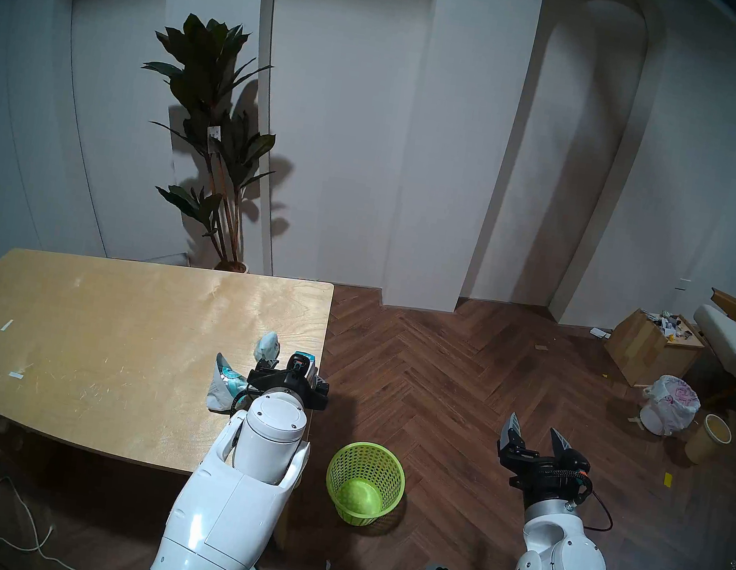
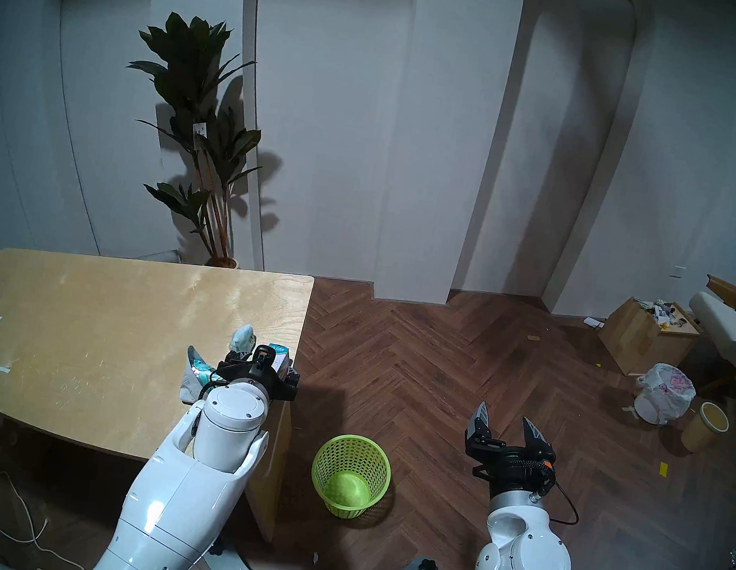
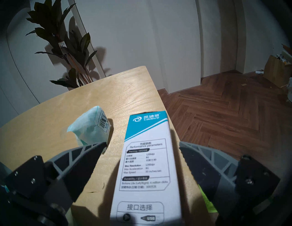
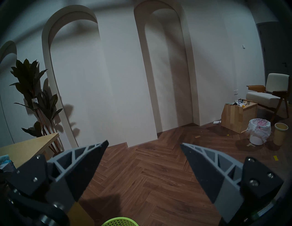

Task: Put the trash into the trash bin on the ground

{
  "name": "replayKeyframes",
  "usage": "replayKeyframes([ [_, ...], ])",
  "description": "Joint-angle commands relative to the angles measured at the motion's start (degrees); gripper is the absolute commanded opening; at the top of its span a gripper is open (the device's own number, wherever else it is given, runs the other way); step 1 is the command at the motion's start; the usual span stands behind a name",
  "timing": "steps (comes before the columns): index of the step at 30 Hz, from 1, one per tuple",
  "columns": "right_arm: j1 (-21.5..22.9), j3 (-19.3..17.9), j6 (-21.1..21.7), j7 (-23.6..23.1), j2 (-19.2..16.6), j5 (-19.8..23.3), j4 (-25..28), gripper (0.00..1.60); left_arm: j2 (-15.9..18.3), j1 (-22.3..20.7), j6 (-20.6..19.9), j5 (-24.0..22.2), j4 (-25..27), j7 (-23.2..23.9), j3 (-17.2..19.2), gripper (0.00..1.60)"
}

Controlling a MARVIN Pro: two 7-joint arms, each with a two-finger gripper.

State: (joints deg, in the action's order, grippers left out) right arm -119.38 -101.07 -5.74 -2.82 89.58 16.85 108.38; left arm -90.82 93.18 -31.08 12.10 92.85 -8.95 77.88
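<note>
Where the head views look down, the lime-green bin [image 1: 365, 482] stands on the floor beside the table [image 1: 91, 332]; the silver bag [image 1: 225, 383], mint packet [image 1: 267, 344] and carton [image 1: 303, 359] lie near the table's right edge. The left wrist view shows the left gripper [image 3: 142, 146] spread, straddling the carton without contact. The right wrist view shows the right gripper [image 4: 144, 146] spread, empty, over the floor.

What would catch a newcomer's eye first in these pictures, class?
Probably the lime-green bin on the dark wood floor beside the table, the brightest thing in the room. Next, the white and teal carton lying near the table's edge between the fingers of the open left claw. The right claw hangs open and empty above the floor.
</note>
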Motion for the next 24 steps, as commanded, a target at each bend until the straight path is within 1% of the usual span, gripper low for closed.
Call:
replayKeyframes([
  [1,0.2,0.2,-0.6,-0.4,-0.2,-0.2,1.5,1.60,-0.1,-1.9,0.4,-0.3,-1.0,0.5,0.1,1.46],
  [2,0.2,0.2,-0.6,-0.4,-0.2,-0.2,1.5,1.60,-0.1,-1.9,0.4,-0.3,-1.0,0.5,0.1,1.46],
  [3,0.2,0.2,-0.6,-0.4,-0.2,-0.2,1.5,1.60,-0.1,-2.0,0.5,-0.3,-1.2,0.4,0.0,1.32],
  [4,0.2,0.2,-0.6,-0.4,-0.3,-0.2,1.5,1.60,-0.1,-2.1,0.6,-0.4,-1.4,0.5,0.0,1.09],
  [5,0.2,0.2,-0.6,-0.4,-0.3,-0.2,1.5,1.60,-0.1,-2.1,0.6,-0.2,-1.6,0.3,-0.1,0.78],
  [7,0.2,0.2,-0.6,-0.4,-0.2,-0.2,1.5,1.60,-0.1,-2.2,0.9,-0.1,-1.7,0.2,-0.5,0.56],
  [8,0.2,0.2,-0.6,-0.4,-0.2,-0.2,1.5,1.60,-0.1,-2.1,1.2,-0.4,-1.1,0.1,-0.6,0.48],
  [9,0.2,0.2,-0.6,-0.5,-0.2,-0.2,1.5,1.60,-0.1,-1.9,1.3,-0.3,-0.6,0.2,-0.8,0.18],
  [10,0.2,0.2,-0.6,-0.5,-0.2,-0.2,1.5,1.60,0.1,-1.8,1.5,0.2,-0.2,0.2,-1.1,0.00],
  [18,0.3,0.1,-0.6,-0.6,-0.1,-0.2,1.4,1.60,0.3,-1.8,1.6,0.6,2.5,0.1,-2.9,0.00],
  [19,0.3,0.1,-0.6,-0.6,-0.1,-0.2,1.4,1.60,0.4,-2.3,1.7,0.5,2.6,0.1,-3.9,0.00],
  [22,0.3,0.1,-0.6,-0.6,-0.1,-0.2,1.4,1.60,0.4,-3.7,1.5,0.0,2.0,-0.1,-5.6,0.00],
  [24,0.3,0.1,-0.6,-0.7,-0.1,-0.2,1.4,1.60,0.2,-5.2,2.3,-0.4,0.8,0.0,-6.9,0.00],
])
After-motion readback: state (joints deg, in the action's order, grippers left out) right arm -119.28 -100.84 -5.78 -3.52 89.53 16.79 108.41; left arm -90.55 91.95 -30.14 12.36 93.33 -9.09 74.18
